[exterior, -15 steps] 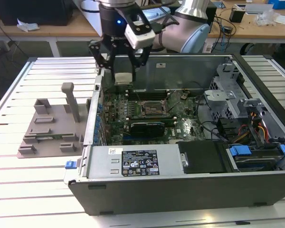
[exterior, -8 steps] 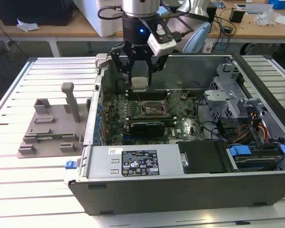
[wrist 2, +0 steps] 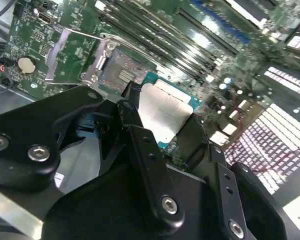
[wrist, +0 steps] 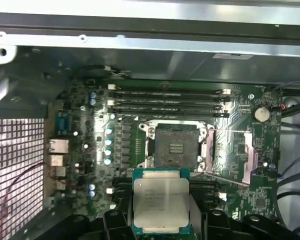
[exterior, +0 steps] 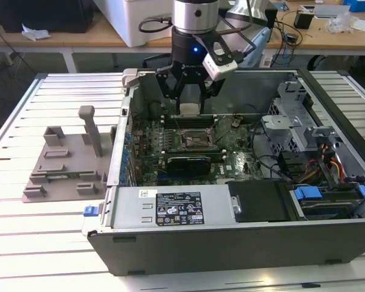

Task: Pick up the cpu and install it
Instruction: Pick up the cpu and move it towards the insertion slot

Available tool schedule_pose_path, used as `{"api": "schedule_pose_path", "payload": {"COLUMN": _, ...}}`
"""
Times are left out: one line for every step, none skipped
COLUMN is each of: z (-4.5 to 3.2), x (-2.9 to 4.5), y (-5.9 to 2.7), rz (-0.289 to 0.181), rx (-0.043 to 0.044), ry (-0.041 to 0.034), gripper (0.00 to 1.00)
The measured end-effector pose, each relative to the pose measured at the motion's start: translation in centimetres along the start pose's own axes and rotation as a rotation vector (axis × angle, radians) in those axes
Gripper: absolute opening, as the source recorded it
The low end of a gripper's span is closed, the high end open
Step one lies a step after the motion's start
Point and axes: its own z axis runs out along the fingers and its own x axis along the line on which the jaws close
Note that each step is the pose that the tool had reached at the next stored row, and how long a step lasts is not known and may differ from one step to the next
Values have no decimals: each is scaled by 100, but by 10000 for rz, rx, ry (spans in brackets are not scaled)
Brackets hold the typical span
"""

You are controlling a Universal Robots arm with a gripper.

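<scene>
My gripper [exterior: 190, 108] hangs inside the open computer case, shut on the cpu [exterior: 189, 109], a flat square chip with a silver-grey top. The cpu [wrist: 161, 201] sits between the black fingers [wrist: 210, 220], held flat. In the second wrist view the cpu [wrist 2: 162, 114] shows its pale lid and green edge between the black fingers [wrist 2: 132, 120]. The open socket [wrist: 172, 146] on the motherboard lies just beyond the chip, its metal load frame swung open to one side. In the exterior view the socket [exterior: 193, 139] is below and slightly in front of the gripper.
Memory slots [wrist: 167, 100] run along the socket's far side. Black memory modules stand in front of the socket. The power supply [exterior: 170, 207] and drive bays [exterior: 328, 201] fill the case's near side. A grey plastic fixture block [exterior: 67, 164] stands on the table at the exterior view's left.
</scene>
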Motion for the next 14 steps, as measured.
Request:
{"api": "schedule_pose_path", "payload": {"z": 18, "x": -16, "y": 9, "rz": 0, "rx": -1, "ry": 0, "gripper": 54}}
{"api": "schedule_pose_path", "payload": {"z": 36, "x": -32, "y": 17, "rz": 0, "rx": 1, "ry": 3, "gripper": 54}}
{"api": "schedule_pose_path", "payload": {"z": 58, "x": -51, "y": 27, "rz": 1, "rx": 1, "ry": 4, "gripper": 54}}
{"api": "schedule_pose_path", "payload": {"z": 78, "x": -67, "y": 36, "rz": 1, "rx": -1, "ry": 5, "gripper": 54}}
{"api": "schedule_pose_path", "payload": {"z": 101, "x": -86, "y": 46, "rz": 1, "rx": -1, "ry": 6, "gripper": 54}}
{"api": "schedule_pose_path", "payload": {"z": 127, "x": -108, "y": 57, "rz": 1, "rx": -2, "ry": 7, "gripper": 54}}
{"api": "schedule_pose_path", "payload": {"z": 146, "x": -125, "y": 64, "rz": 0, "rx": -1, "ry": 8, "gripper": 54}}
{"api": "schedule_pose_path", "payload": {"z": 165, "x": -141, "y": 71, "rz": 0, "rx": 0, "ry": 9, "gripper": 54}}
{"api": "schedule_pose_path", "payload": {"z": 187, "x": -159, "y": 80, "rz": -1, "rx": -1, "ry": 9, "gripper": 54}}
{"api": "schedule_pose_path", "payload": {"z": 206, "x": -175, "y": 87, "rz": 0, "rx": 0, "ry": 10, "gripper": 54}}
{"api": "schedule_pose_path", "payload": {"z": 249, "x": -199, "y": 95, "rz": 0, "rx": 1, "ry": 12, "gripper": 54}}
{"api": "schedule_pose_path", "payload": {"z": 261, "x": -204, "y": 95, "rz": 0, "rx": 2, "ry": 12, "gripper": 54}}
{"api": "schedule_pose_path", "payload": {"z": 262, "x": -205, "y": 95, "rz": 2, "rx": 3, "ry": 13, "gripper": 54}}
{"api": "schedule_pose_path", "payload": {"z": 263, "x": -205, "y": 95, "rz": 2, "rx": 2, "ry": 12, "gripper": 54}}
